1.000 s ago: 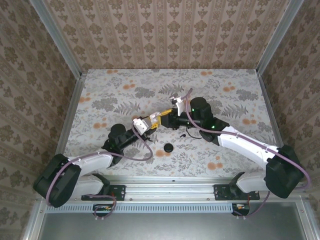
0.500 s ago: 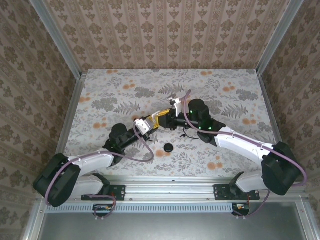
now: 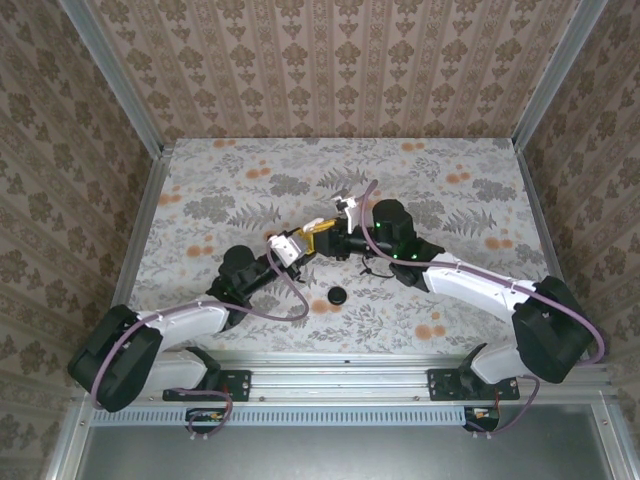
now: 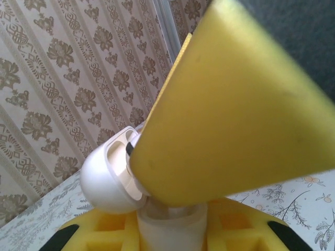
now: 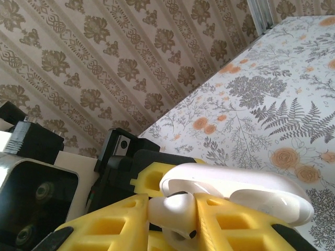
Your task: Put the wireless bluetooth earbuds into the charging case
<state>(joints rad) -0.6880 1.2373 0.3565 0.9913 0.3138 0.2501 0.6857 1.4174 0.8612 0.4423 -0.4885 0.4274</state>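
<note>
**As Found on Inspection: Grip Status, Both Sides**

Where the black disc lies on the table, both hands meet just beyond it. Left hand, beyond-left of the disc, pinches the open charging case. Right hand, directly beyond the disc, pinches one earbud at the case's open side.

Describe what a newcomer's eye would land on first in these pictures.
Mid-table, the left gripper clamps the open white charging case, while the right gripper pinches a white earbud close by it. A black disc lies alone on the floral table, nearer the bases.
</note>
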